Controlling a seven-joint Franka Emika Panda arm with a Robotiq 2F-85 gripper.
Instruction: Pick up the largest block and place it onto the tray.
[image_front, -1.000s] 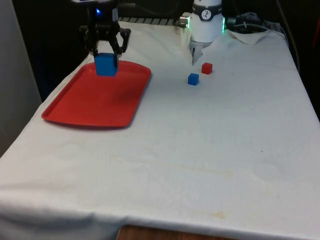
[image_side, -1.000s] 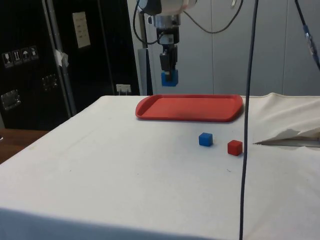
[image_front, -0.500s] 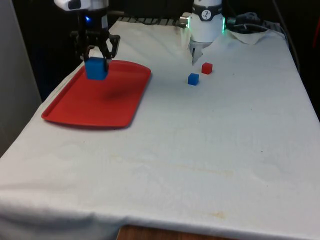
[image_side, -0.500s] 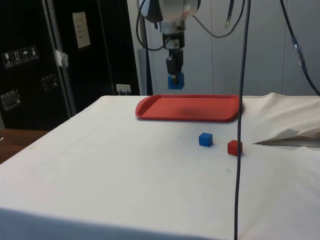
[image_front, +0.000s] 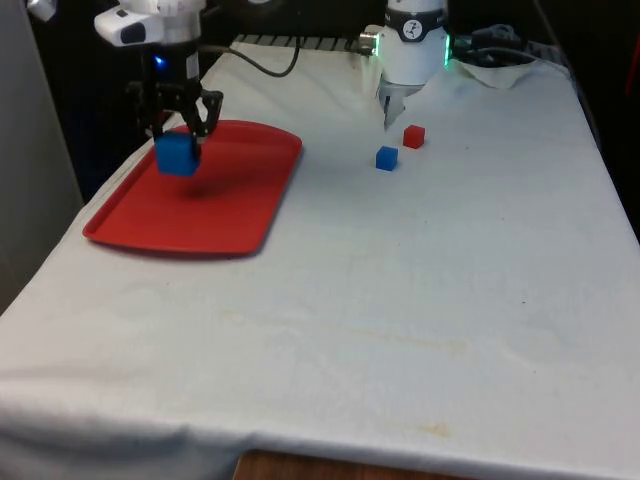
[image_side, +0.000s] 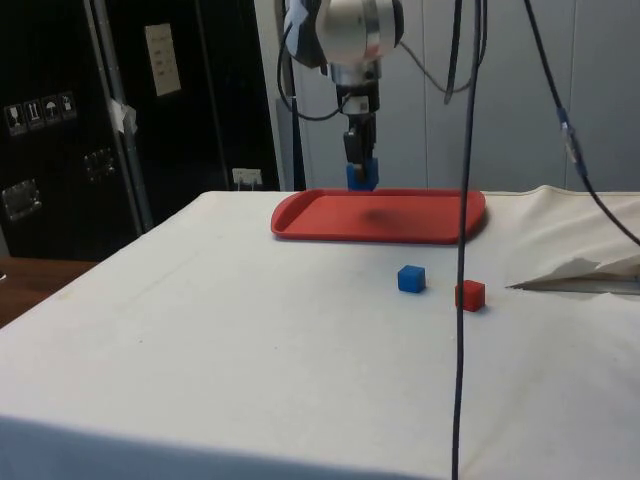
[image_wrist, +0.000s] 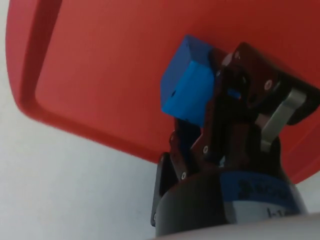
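White cloth (image_front: 400, 300) bears a red tray (image_front: 230, 215); gripper (image_front: 178, 150) clamps large blue block (image_front: 176, 155) above it.

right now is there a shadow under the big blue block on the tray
Front view: a soft dark patch lies on the red tray beside the large blue block held in the gripper. Side view: a faint shadow on the tray under the block.

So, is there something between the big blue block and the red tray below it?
Nothing visible. The gripper holds the large blue block above the red tray, whose surface beneath is bare. The small blue block and small red block lie off to the front view's right.
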